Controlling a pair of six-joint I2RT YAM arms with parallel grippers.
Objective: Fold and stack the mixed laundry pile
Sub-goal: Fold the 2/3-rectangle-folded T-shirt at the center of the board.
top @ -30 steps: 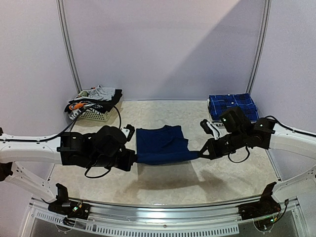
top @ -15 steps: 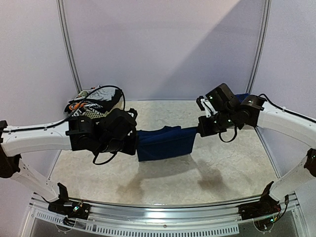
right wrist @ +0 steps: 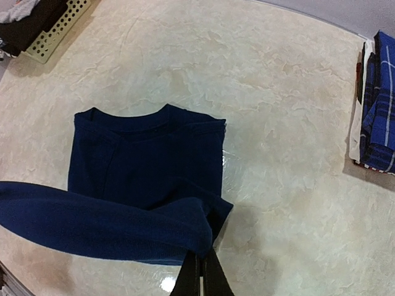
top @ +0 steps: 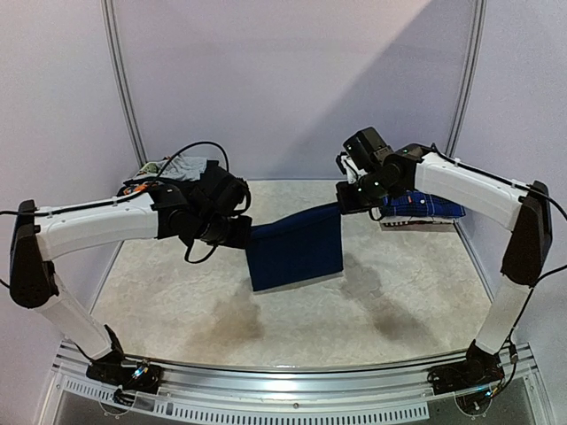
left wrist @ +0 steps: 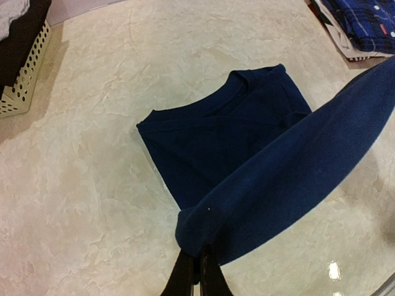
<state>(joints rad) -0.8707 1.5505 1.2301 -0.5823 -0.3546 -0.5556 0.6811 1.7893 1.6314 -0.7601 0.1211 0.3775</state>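
Above the table [top: 399, 292], in the top external view, both arms reach inward and upward, and the navy T-shirt [top: 297, 252] hangs between them as a sagging sheet. The left gripper [top: 244, 237] is clamped on the sheet's left upper corner and the right gripper [top: 344, 197] on its right upper corner, which sits higher. The garment's lower edge is at or near the tabletop, with a shadow beneath it. The remaining laundry pile [top: 173, 168], grey and black with orange-white pieces, lies at the far left corner, partly hidden by the left arm. A folded blue-and-black plaid shirt [top: 425, 205] lies at the far right, behind the right arm. In the left wrist view, the two dark fingers are pressed together on a bunched corner of navy cloth. From there a taut band of fabric runs up and to the right, above the rest of the T-shirt, which lies flat on the marbled surface with its neckline at the far end. A pale slatted basket [left wrist: 24, 80] shows at the upper left. A small red mark on the plaid shirt is too small to read. In the right wrist view, the fingers are likewise closed on the opposite corner, with the band leading off to the left over the flat part of the garment. The side of the T-shirt that shows is plain navy.
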